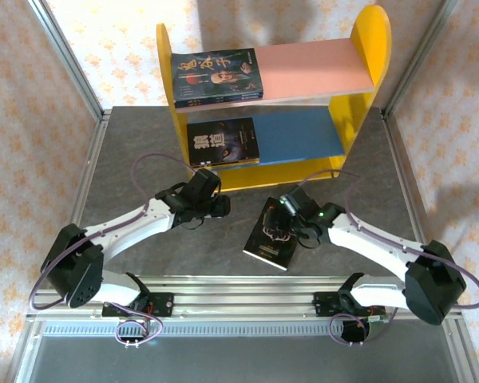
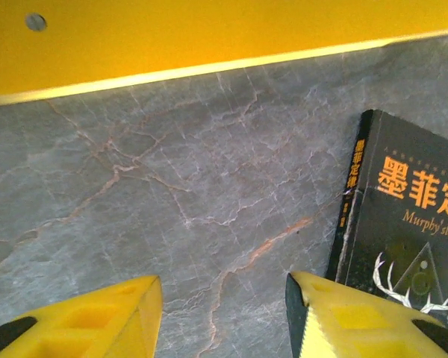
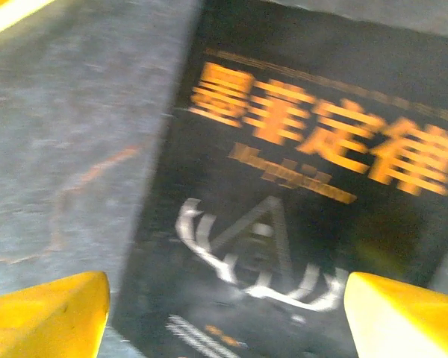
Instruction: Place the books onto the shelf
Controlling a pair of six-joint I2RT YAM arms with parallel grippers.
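Top external: a two-tier wooden shelf with yellow side panels [image 1: 373, 40] holds a dark-blue book [image 1: 215, 77] at the left of its pink upper board [image 1: 319, 68]. A second dark book [image 1: 222, 142] lies at the left of its blue lower board [image 1: 299, 136], with open board to the right of each. A black antler-cover paperback [image 1: 265, 246] lies on the grey marbled surface [image 1: 136, 159] between the left end effector [image 1: 217, 206] and the right end effector [image 1: 281, 230].

Left wrist: the left end effector [image 2: 224, 287] is parted and empty, with the paperback's [image 2: 403, 224] spine beside its right finger.

Right wrist: the right end effector [image 3: 224, 287] is spread wide over the blurred cover [image 3: 299, 186], gripping nothing.

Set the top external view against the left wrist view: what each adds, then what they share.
Top external adds the shelf's pink upper board and blue lower board, a book lying on each. Left wrist adds the loose book's legible spine and title lettering. Shared: that loose book, the open left pincer, the grey table, the shelf's yellow base.
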